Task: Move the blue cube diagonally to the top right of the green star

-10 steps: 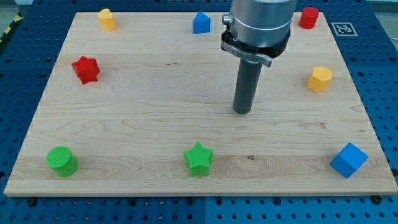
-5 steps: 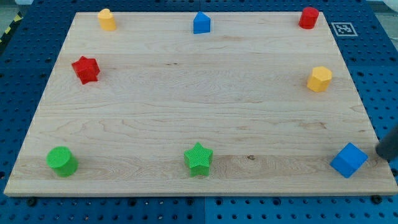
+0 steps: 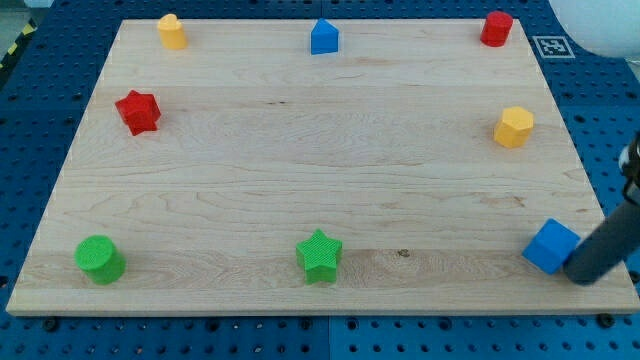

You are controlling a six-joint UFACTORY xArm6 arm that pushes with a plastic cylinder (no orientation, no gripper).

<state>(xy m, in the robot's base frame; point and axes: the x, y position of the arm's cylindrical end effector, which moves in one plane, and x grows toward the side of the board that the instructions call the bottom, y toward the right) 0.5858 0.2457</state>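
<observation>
wooden desk (image 3: 300,150) on blue base. our tip (image 3: 583,276) touches right side of blue cube (image 3: 551,246), near desk's bottom right corner. no claw on rod. green star (image 3: 319,255) bottom middle, well apart. push just starting; cube not yet near star's top right.
</observation>
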